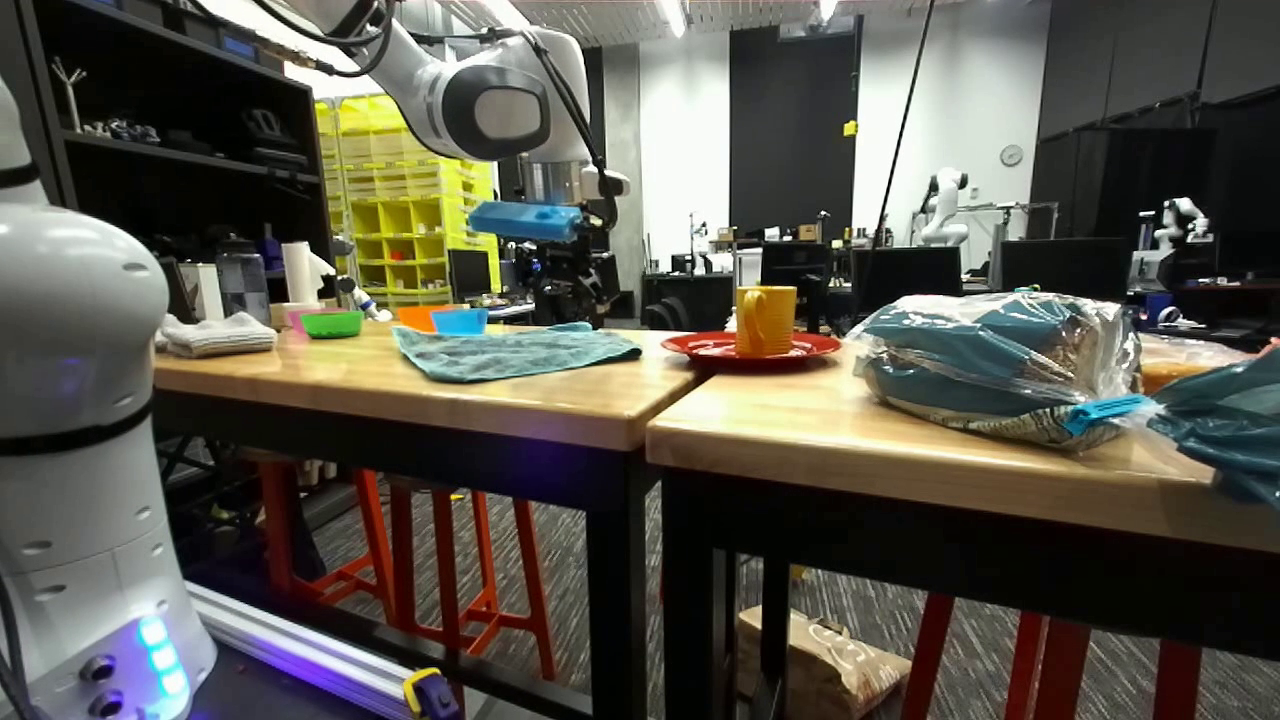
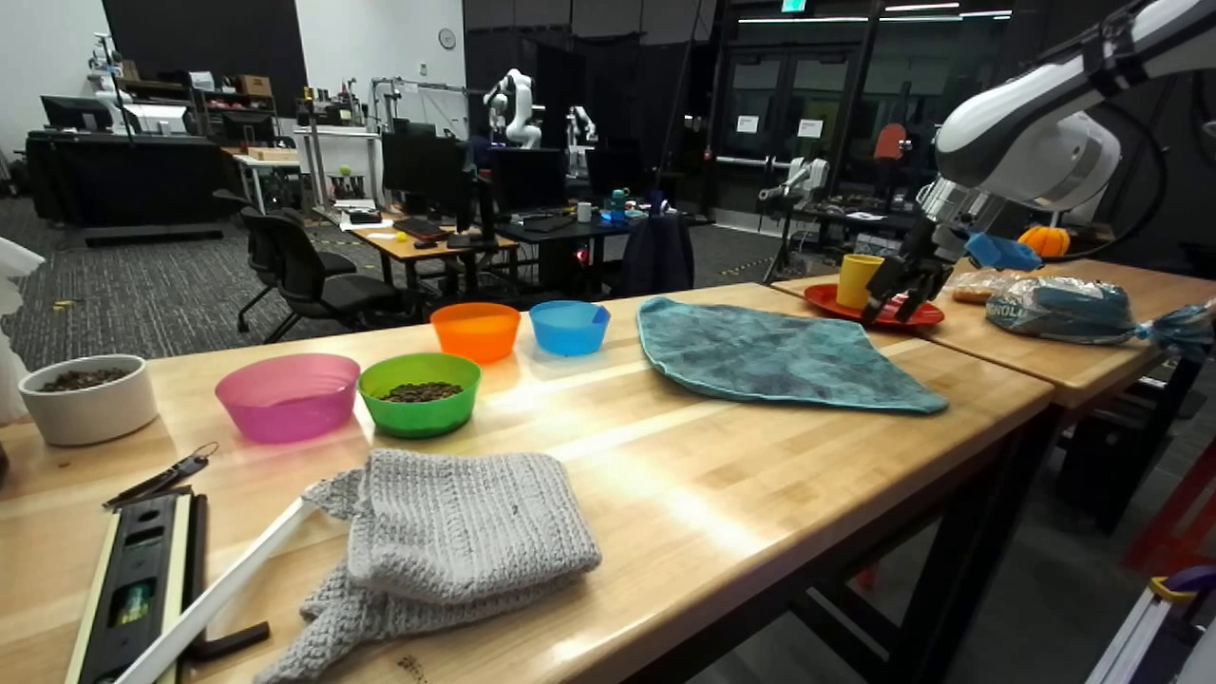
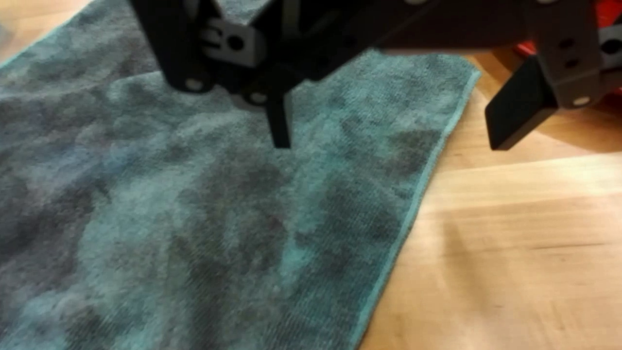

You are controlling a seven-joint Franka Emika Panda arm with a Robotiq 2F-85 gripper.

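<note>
I have my tool (image 3: pixel 396 129) pointing down by the edge of a teal cloth (image 2: pixel 760 356), its 2 fingers (image 3: pixel 522 107) spread wide apart and nothing gripped between them. In the wrist view 1 finger shows against the cloth and the other past its hemmed edge, against the wood of the surface (image 2: pixel 807 456). Exactly how high above the cloth I am, I cannot tell. The cloth itself lies spread out on the surface, a little rumpled.

Near my tool, in both exterior views, a yellow mug (image 1: pixel 775 318) stands upright on a red plate (image 1: pixel 815 347), by the seam where 2 surfaces meet. Past the plate I see a package in clear and teal plastic (image 1: pixel 1000 345) with a blue clip (image 1: pixel 1100 412) on its end.

To the far side of the cloth I count 4 coloured bowls in an exterior view: an orange bowl (image 2: pixel 475 332) just beside a blue bowl (image 2: pixel 570 328), and a pink bowl (image 2: pixel 285 399) next to a green bowl (image 2: pixel 420 413). The green bowl holds small dark pieces, as does a white bowl (image 2: pixel 100 418). Closest to that camera lie a folded grey knit (image 2: pixel 465 522) and a spirit level (image 2: pixel 142 560).
</note>
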